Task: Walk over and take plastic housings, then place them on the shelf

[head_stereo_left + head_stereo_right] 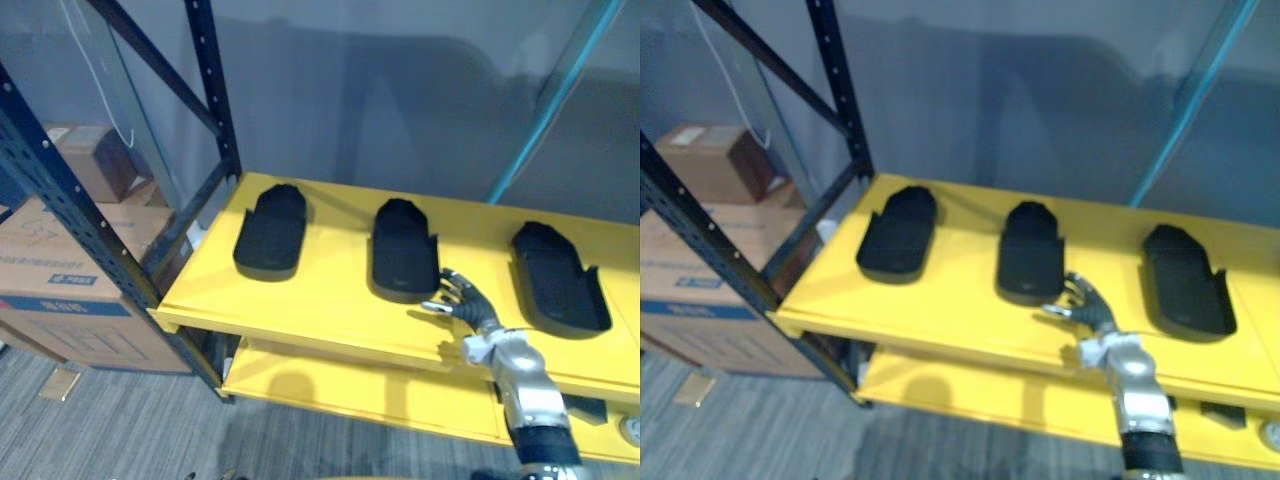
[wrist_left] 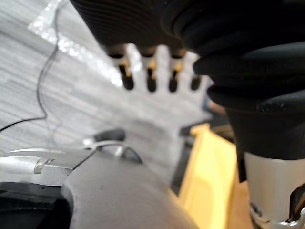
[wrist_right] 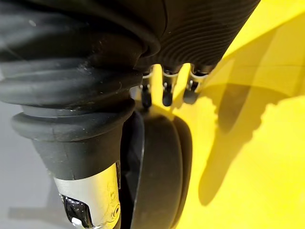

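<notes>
Placing looks nearly done: my right hand (image 1: 462, 298), fingers loosely spread and empty, sits just beside the middle housing (image 1: 403, 250) on the yellow shelf (image 1: 320, 305), left hand (image 2: 150, 71) straight-fingered and idle, so next I'd withdraw without nudging it.

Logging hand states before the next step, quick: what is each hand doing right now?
Left hand: open, holding nothing.
Right hand: open, empty, by the near end of the middle housing on the yellow shelf.
</notes>
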Available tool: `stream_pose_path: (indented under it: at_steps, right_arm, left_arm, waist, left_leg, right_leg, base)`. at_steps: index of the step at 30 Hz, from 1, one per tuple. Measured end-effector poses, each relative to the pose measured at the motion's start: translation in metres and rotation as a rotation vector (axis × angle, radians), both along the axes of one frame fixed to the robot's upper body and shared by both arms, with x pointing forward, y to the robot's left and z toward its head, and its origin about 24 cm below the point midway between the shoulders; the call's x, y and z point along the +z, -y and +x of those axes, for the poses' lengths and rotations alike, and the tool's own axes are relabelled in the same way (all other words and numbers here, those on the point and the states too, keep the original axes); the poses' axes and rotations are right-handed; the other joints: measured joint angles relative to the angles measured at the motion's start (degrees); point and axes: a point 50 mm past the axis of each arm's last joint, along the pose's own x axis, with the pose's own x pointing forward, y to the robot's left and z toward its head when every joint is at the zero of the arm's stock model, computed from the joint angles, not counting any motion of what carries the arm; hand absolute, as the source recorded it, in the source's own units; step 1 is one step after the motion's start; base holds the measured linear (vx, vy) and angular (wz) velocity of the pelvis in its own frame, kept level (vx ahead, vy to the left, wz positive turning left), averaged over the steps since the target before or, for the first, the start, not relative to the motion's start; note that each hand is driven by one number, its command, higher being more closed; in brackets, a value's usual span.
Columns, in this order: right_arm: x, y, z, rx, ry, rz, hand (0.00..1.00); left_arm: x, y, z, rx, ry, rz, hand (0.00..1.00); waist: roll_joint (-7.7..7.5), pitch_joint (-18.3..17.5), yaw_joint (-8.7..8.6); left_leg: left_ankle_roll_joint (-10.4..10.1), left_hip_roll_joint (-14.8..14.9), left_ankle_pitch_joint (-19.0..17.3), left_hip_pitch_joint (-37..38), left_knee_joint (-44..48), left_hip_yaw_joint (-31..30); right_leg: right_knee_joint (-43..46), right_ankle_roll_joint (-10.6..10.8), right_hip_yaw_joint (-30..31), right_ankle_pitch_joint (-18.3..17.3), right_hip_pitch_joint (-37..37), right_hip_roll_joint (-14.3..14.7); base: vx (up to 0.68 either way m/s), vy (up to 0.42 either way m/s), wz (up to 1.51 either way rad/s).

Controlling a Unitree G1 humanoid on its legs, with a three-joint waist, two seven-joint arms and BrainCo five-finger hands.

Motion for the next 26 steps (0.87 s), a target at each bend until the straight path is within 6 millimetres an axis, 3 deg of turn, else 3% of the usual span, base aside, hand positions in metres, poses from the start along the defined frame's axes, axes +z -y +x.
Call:
stream_pose_path:
  at_steps: [7, 11, 12, 14, 17, 19, 23, 26]
  right_arm:
    - [0.000, -0.001, 0.000, -0.004, 0.002, -0.011, 0.00]
    - [0.006, 0.001, 0.003, -0.117, 0.072, -0.112, 0.00]
    - [0.014, 0.003, 0.004, -0.179, 0.130, -0.148, 0.00]
    - [0.062, 0.014, 0.002, -0.393, 0.430, -0.292, 0.00]
    - [0.105, 0.022, -0.007, -0.575, 0.706, -0.348, 0.00]
    - [0.133, 0.033, -0.027, -0.760, 0.934, -0.376, 0.00]
    - [0.134, 0.054, -0.047, -0.892, 0.970, -0.365, 0.00]
    - [0.118, 0.070, -0.064, -0.984, 0.889, -0.359, 0.00]
  left_arm:
    - [0.000, 0.000, 0.000, 0.005, 0.001, -0.003, 0.00]
    - [0.000, 0.001, 0.001, 0.012, 0.001, 0.001, 0.00]
    - [0.000, 0.001, 0.000, 0.014, 0.000, 0.005, 0.00]
    - [-0.001, 0.004, -0.003, 0.020, -0.009, 0.003, 0.00]
    - [-0.002, 0.004, -0.007, 0.023, -0.018, 0.002, 0.00]
    - [-0.002, 0.005, -0.008, 0.024, -0.018, 0.000, 0.00]
    - [-0.003, 0.003, -0.012, 0.026, -0.026, 0.005, 0.00]
    - [-0.004, 0.004, -0.017, 0.030, -0.038, 0.005, 0.00]
  waist:
    - [-0.09, -0.1, 0.00]
    - [-0.02, -0.3, 0.27]
    - [0.12, -0.3, 0.36]
    - [0.48, -0.6, 0.03]
    - [0.76, -1.1, -0.14]
    - [0.87, -1.2, -0.66]
    - [0.66, -1.5, -1.29]
    - [0.94, -1.8, -2.64]
  left_leg:
    - [0.0, 0.0, 0.0, 0.0, 0.0, 0.0]
    - [0.0, 0.2, 0.1, 0.0, 0.0, 0.5]
    - [0.0, 0.3, 0.2, -0.1, 0.0, 0.6]
    - [-0.1, 0.6, 0.3, 0.0, 0.0, 1.1]
    - [-0.4, 1.2, 0.6, 0.0, 0.0, 2.0]
    - [-0.5, 2.1, 1.2, 0.0, 0.0, 2.2]
    - [-0.9, 2.8, 0.9, -0.1, 0.0, 3.1]
    - [-0.9, 2.9, 1.0, -0.1, 0.0, 3.6]
  right_leg:
    - [0.0, 0.0, 0.0, 0.0, 0.0, 0.0]
    - [0.6, 0.3, 1.2, 0.2, -1.0, 0.1]
    - [1.0, 0.2, 1.4, 0.2, -1.1, 0.1]
    - [1.3, 0.1, 1.8, 0.3, -1.3, 0.3]
    - [1.7, -0.3, 2.8, 0.6, -2.2, 1.0]
    - [2.5, -0.9, 2.8, 1.0, -3.1, 1.7]
    - [2.2, -1.5, 3.7, 0.9, -3.8, 2.3]
    - [1.9, -1.3, 4.6, 0.9, -4.8, 2.4]
  base:
    - [0.00, 0.000, 0.00]
    - [0.00, 0.001, -0.07]
    - [0.01, 0.002, -0.14]
    - [0.00, -0.001, -0.05]
    - [-0.01, -0.008, -0.16]
    - [-0.05, -0.033, -0.13]
    - [-0.09, -0.011, -0.13]
    - [-0.08, 0.003, -0.13]
